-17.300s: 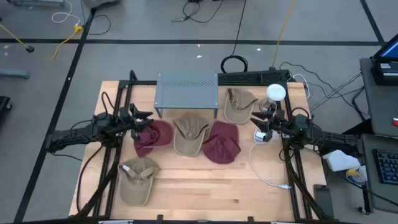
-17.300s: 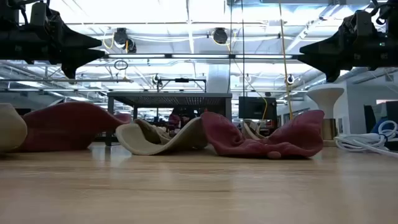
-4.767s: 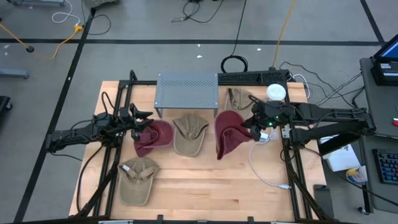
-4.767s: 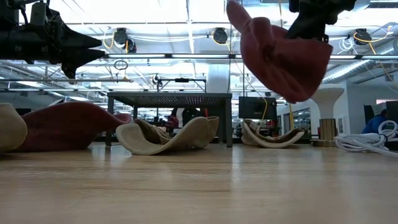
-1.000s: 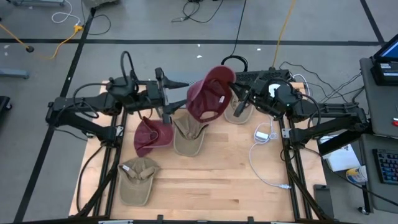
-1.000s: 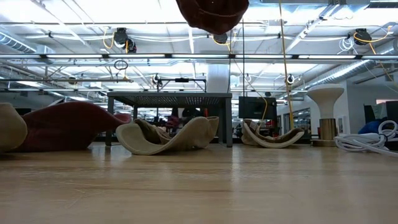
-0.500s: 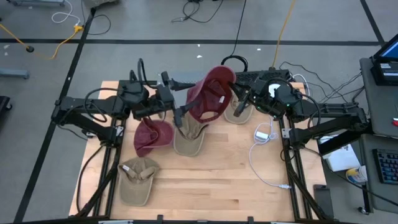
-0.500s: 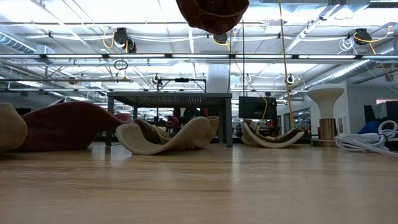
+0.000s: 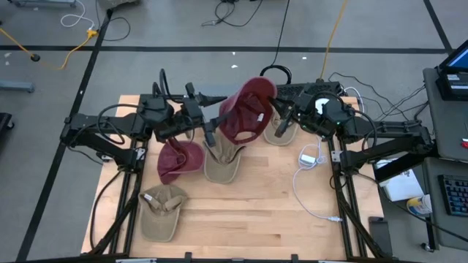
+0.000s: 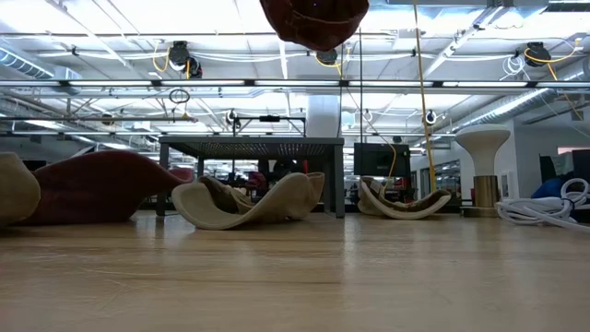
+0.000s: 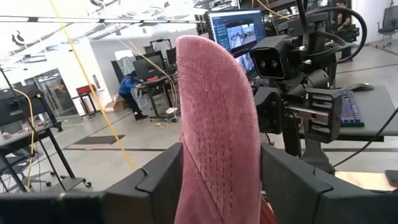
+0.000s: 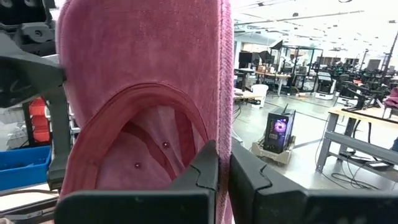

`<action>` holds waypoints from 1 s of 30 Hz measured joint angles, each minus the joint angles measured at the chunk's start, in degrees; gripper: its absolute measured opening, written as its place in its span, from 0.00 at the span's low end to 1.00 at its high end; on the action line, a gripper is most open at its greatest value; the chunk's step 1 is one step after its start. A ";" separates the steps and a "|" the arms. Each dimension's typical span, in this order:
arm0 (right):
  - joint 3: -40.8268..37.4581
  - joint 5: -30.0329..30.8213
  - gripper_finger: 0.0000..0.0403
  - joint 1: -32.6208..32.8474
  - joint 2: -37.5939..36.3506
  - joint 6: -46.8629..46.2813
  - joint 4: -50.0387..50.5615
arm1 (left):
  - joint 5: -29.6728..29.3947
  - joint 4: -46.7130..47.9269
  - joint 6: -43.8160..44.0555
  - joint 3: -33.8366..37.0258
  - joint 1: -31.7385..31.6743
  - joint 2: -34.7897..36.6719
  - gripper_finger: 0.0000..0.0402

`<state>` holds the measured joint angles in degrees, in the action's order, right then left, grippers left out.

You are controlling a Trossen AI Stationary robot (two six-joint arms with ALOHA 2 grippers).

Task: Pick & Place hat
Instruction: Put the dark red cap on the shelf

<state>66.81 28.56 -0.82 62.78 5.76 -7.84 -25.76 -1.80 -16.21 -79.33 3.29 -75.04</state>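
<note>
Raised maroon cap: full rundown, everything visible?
The maroon fabric cap is soft cloth with stitched seams, and its inside shows small rivets. It hangs high above the wooden table, near the grey perforated metal rack. The right gripper is shut on its edge. The left gripper has its open fingers on both sides of the cap.

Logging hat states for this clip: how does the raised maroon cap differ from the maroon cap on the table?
The raised maroon cap hangs in the air, pinched by the right pincer, with the left pincer open around it. The maroon cap on the table lies flat on the wood, touched by neither pincer. Both are the same dark red colour.
</note>
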 joint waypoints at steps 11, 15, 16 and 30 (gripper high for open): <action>-0.02 -3.28 0.02 0.52 0.78 1.70 0.60 | -0.24 0.02 0.90 0.02 -0.91 0.00 0.38; -0.02 -3.24 0.03 0.52 0.87 1.79 0.76 | -0.24 0.00 0.69 0.02 -0.91 0.00 0.31; -0.02 -3.24 0.03 0.53 0.85 1.79 0.76 | -0.27 0.00 0.18 0.02 -0.91 0.00 0.28; -0.04 -9.30 0.18 0.59 0.70 -3.41 2.13 | -3.17 -0.69 -1.70 0.04 -0.96 0.06 0.03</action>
<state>66.77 19.27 -0.22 63.48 2.35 -5.71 -28.93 -2.49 -17.91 -79.29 2.32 -74.98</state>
